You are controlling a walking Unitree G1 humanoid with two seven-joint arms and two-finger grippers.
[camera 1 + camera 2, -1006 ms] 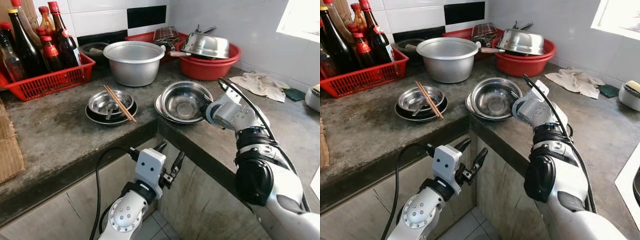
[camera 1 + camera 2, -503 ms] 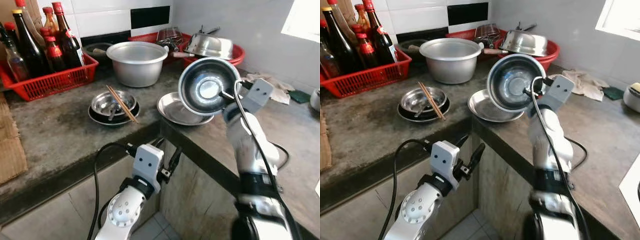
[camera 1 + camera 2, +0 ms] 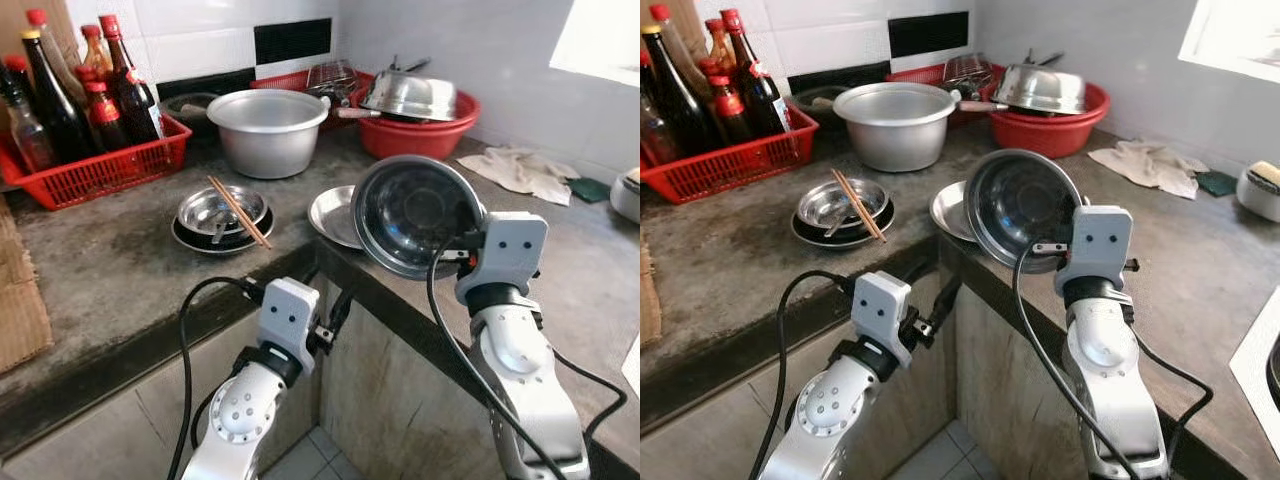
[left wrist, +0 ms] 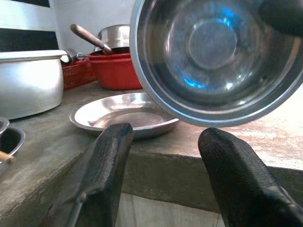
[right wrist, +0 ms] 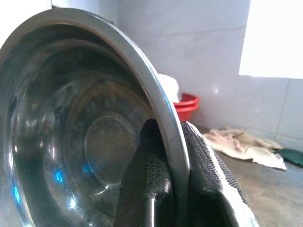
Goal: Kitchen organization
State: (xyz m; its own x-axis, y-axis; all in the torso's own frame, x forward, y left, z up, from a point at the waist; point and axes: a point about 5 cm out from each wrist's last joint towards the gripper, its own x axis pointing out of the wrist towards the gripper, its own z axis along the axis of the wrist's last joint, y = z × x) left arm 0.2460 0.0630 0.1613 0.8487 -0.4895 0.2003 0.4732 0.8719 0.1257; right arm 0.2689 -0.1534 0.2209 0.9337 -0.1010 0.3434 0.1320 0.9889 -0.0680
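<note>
Steel bowl (image 3: 415, 213) sits right of centre in the left eye view, lifted clear of the counter (image 3: 120, 260) and tipped almost on edge, its hollow turned toward us. Our right gripper (image 5: 166, 163) pinches its rim, one black finger inside the wall and one outside, which the right wrist view shows plainly. We judge the rim hold is why the bowl is tilted: it turns with the wrist rather than resting level.

Just behind and below it, the shallow steel plate (image 3: 337, 213) it likely nested on lies flat near the counter's corner. Left of centre, a smaller bowl (image 3: 220, 209) rests on a dark plate with chopsticks (image 3: 238, 209) laid across it. Further up sit a large aluminium pot (image 3: 268, 126), a red basin (image 3: 420, 130) holding an upturned steel pan, and at upper left a red basket (image 3: 95, 165) of sauce bottles. A cloth (image 3: 520, 168) lies crumpled at the right.

Our left gripper (image 4: 165, 165) hangs in front of the counter edge with its fingers spread and holding nothing, pointing up at the lifted bowl.

Bottle labels at upper left are too small for us to read, and we find no other writing.
</note>
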